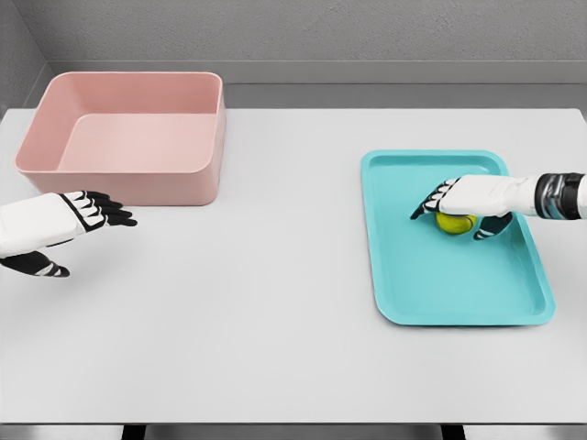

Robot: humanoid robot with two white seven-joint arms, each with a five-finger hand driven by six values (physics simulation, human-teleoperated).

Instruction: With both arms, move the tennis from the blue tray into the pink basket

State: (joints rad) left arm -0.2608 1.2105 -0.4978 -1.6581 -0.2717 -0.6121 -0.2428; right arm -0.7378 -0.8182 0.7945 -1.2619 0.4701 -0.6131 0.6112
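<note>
A yellow-green tennis ball (456, 224) lies in the upper middle of the blue tray (431, 284) on the right of the table. My right hand (451, 220) comes in from the right edge and sits on top of the ball. Its fingers (427, 203) curl down over the ball's left side and its thumb is at the lower right; most of the ball is hidden under the palm. The pink basket (128, 183) stands at the back left, with nothing visible inside. My left hand (92, 240) hovers just in front of the basket, open and holding nothing.
The white table (266, 302) stretches wide between the basket and the tray. Its front edge runs along the bottom of the view. A grey wall rises behind the table.
</note>
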